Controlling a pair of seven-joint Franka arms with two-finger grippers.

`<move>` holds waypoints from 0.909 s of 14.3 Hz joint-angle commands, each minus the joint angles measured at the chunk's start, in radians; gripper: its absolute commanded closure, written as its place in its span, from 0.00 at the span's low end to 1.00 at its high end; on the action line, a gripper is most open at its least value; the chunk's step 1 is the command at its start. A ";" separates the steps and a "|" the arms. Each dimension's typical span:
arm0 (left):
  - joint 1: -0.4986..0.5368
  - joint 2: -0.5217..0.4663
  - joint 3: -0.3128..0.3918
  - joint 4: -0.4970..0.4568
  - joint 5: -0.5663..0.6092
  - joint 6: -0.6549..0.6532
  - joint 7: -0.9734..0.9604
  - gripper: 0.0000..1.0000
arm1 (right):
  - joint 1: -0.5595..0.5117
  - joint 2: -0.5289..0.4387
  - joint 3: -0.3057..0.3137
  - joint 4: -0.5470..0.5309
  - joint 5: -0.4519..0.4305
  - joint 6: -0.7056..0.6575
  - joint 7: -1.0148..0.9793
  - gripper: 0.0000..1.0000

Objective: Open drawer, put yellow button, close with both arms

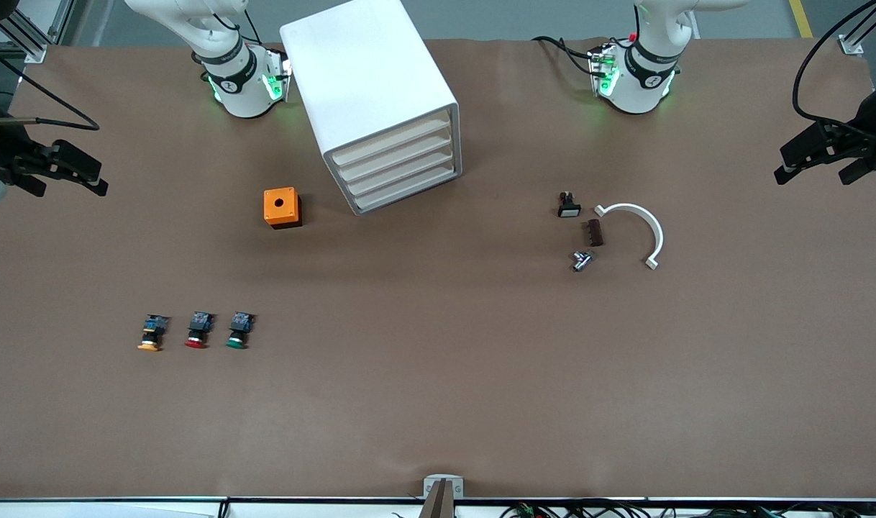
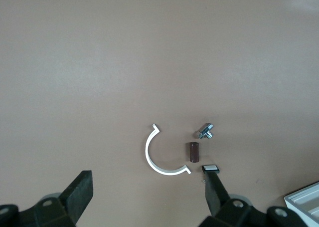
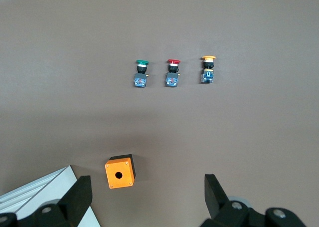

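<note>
Yellow button (image 1: 151, 334): small switch, round yellow-orange cap, black-and-blue body, lying on its side on the desk (image 1: 438, 403) toward the right arm's end, cap toward the front camera. It sits at the end of a row of three, just beside the red button (image 1: 198, 331), then the green button (image 1: 239, 331); none touch.

Cabinet (image 1: 370, 93): white box, rounded edges, four shallow cream-fronted drawers stacked, all shut. Top drawer (image 1: 393, 142) is shut too, contents hidden. Orange box (image 1: 282, 207) with a round hole on top stands beside the cabinet, apart from it, farther from the camera than the buttons.

Toward the left arm's end: white C-clip (image 1: 638, 230), brown block (image 1: 595, 232), metal fitting (image 1: 582, 260), black part (image 1: 569, 205), clustered, nearly touching.

Left claw (image 1: 815, 155) wide open, holding nothing, up over the desk edge. Right claw (image 1: 64, 169) wide open, holding nothing, up over its own edge. Both arms wait.
</note>
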 commanded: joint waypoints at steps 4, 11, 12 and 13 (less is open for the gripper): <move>0.008 0.008 -0.005 0.015 0.025 -0.013 -0.005 0.01 | -0.021 -0.033 0.010 -0.036 0.005 0.030 0.008 0.00; 0.038 0.107 0.016 0.028 0.010 -0.002 -0.022 0.01 | -0.020 -0.033 0.010 -0.036 0.004 0.042 -0.003 0.00; 0.032 0.138 0.016 0.041 0.005 -0.002 -0.031 0.01 | -0.020 -0.033 0.010 -0.036 0.004 0.045 -0.004 0.00; 0.027 0.173 0.010 0.045 0.008 -0.002 -0.035 0.01 | -0.020 -0.033 0.010 -0.036 0.004 0.045 -0.004 0.00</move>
